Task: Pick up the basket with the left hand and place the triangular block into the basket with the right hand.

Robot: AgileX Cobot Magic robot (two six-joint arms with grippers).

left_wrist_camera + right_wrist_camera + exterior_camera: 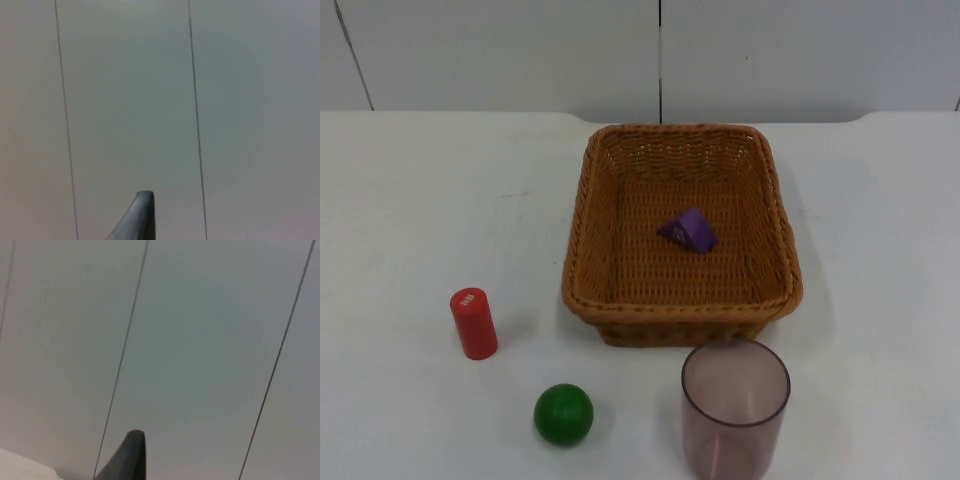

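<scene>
- Basket (pixel 682 236) of woven brown cane stands flat on the white worktop (pixel 410 220), near the far edge and about midway between the left and right edges; no arm holds it.
- The purple triangular block (pixel 687 230) lies inside the basket on its bottom, a little right of the middle, so I judge the placing is already done.
- A red cylinder (pixel 474 323), a green ball (pixel 563 414) and a clear cup (pixel 734 410) stand near the front edge, apart from the basket; the cup is cut off below.
- The left gripper (pixel 142 217) and the right gripper (pixel 131 455) both face the grey partition wall (pixel 800 55), probably drawn back and waiting.
- Only one fingertip of each is visible, so I cannot tell how far the fingers are open.
</scene>
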